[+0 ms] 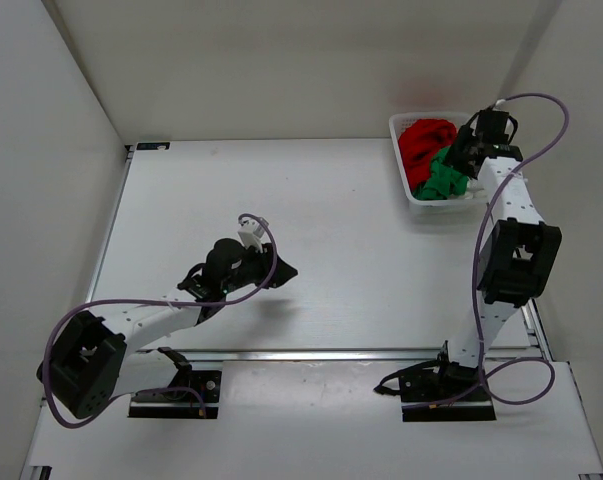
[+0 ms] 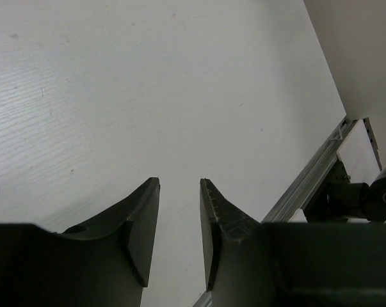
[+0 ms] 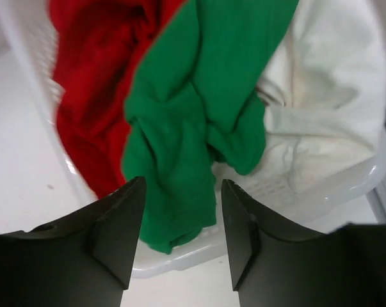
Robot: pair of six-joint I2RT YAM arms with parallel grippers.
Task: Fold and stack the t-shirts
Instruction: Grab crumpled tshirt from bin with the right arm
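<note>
The red t-shirt (image 1: 423,140) and the green t-shirt (image 1: 443,180) lie crumpled in a white mesh basket (image 1: 403,170) at the back right. In the right wrist view the green shirt (image 3: 180,141) lies between the red shirt (image 3: 93,77) and the white t-shirt (image 3: 327,109). My right gripper (image 3: 183,192) is open and empty, hovering just above the green shirt at the basket's near rim; it shows in the top view (image 1: 463,150). My left gripper (image 2: 180,185) is open and empty above bare table, seen in the top view (image 1: 281,270).
The basket's near rim (image 3: 199,252) lies below my right fingers. Walls enclose the table on the left, back and right. An aluminium rail (image 1: 331,353) runs along the table's near edge.
</note>
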